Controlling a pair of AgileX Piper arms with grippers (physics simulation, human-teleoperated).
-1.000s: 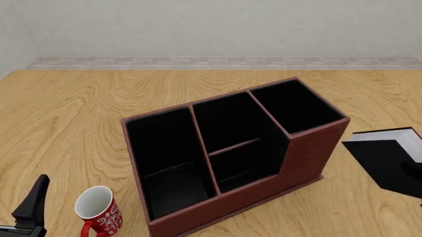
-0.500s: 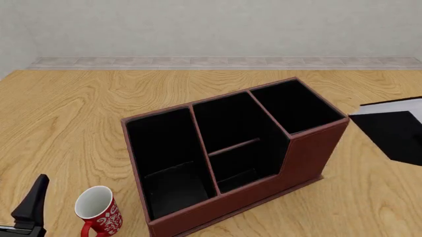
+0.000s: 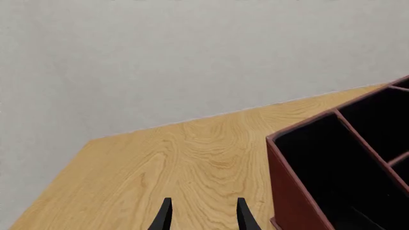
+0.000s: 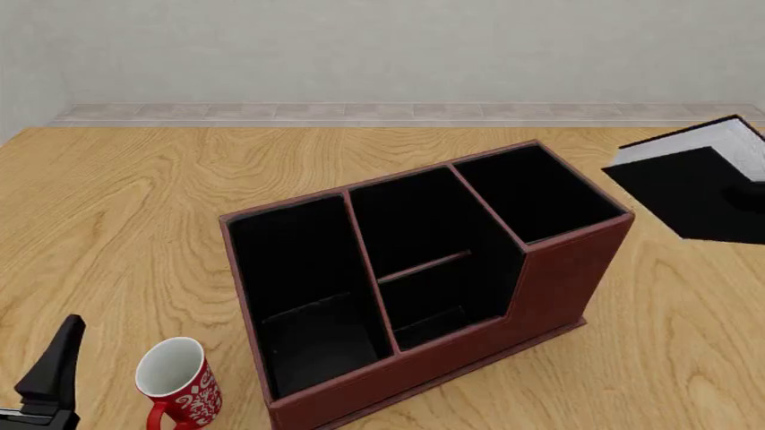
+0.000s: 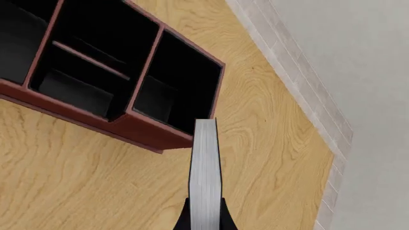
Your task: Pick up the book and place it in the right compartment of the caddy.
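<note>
Beside the caddy (image 4: 418, 287), off its tall-walled end, the right gripper (image 5: 204, 218) has its fingers closed on the book (image 4: 705, 193), carrying it above the table, probably so it can drop edgewise into the right compartment (image 4: 538, 193). The left gripper (image 3: 203, 215) rests open, empty, near the caddy's widest slot.

Left gripper (image 3: 202, 215) parted and low; right gripper (image 5: 204, 213) clamped, raised.
</note>
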